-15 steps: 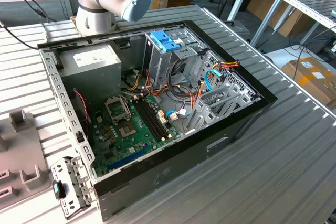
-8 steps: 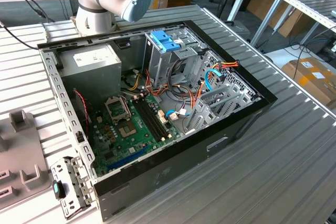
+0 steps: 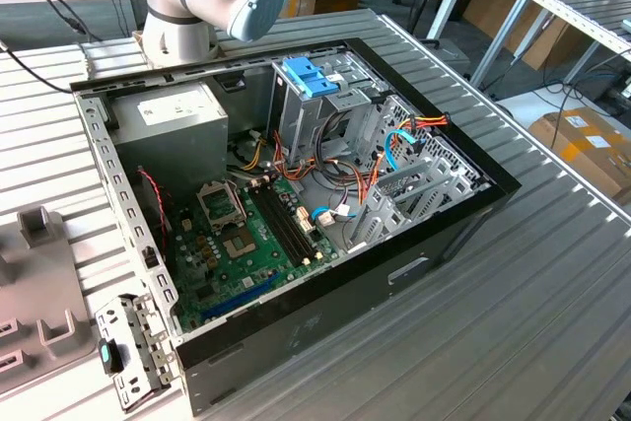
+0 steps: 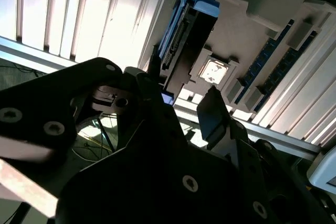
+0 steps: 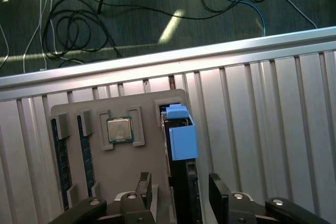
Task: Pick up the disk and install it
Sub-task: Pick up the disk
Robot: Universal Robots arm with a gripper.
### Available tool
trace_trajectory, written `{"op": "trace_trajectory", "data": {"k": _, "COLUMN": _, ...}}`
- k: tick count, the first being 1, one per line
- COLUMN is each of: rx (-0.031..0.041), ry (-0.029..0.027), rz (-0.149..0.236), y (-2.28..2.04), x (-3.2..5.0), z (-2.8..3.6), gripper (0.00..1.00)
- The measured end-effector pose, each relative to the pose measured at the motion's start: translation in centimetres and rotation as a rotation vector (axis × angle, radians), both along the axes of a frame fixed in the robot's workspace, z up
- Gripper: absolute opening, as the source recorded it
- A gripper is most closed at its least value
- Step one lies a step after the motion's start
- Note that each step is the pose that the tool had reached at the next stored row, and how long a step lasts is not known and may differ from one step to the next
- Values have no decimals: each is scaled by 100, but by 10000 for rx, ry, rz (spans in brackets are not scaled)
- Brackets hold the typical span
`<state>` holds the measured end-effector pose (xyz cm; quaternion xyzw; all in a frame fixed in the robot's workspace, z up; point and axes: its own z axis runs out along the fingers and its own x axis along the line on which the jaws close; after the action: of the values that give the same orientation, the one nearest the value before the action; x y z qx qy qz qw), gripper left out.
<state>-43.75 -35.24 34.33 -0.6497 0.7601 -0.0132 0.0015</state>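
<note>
I am working the pick-up step. My claw [image 5: 180, 181] is standing open, holding nothing, fingers [image 5: 215, 190] either side of the disk [image 5: 182, 139], which is sitting on edge in the tray [image 5: 142, 103]. Gripping calls, I judge, for fingers squarely centred on its faces.

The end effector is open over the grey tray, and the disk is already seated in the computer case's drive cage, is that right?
Not quite. The disk is not in the computer case: the first wrist view shows it standing on edge in a slot of the grey tray. The end effector is open over that tray, one finger either side of the disk.
</note>
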Motion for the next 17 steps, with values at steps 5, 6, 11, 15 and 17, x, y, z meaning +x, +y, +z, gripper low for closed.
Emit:
{"op": "trace_trajectory", "data": {"k": 5, "rx": -15, "ry": -3, "rz": 337, "y": 2, "x": 0, "z": -6, "gripper": 55}}
{"op": "trace_trajectory", "data": {"k": 6, "rx": -18, "ry": -3, "rz": 378, "y": 3, "x": 0, "z": -8, "gripper": 55}}
{"op": "trace_trajectory", "data": {"k": 11, "rx": -21, "ry": 1, "rz": 540, "y": 10, "x": -4, "z": -70, "gripper": 55}}
{"op": "trace_trajectory", "data": {"k": 15, "rx": -21, "ry": -1, "rz": 713, "y": 19, "x": -5, "z": -90, "gripper": 55}}
{"op": "trace_trajectory", "data": {"k": 17, "rx": -21, "ry": -1, "rz": 733, "y": 23, "x": -5, "z": -96, "gripper": 55}}
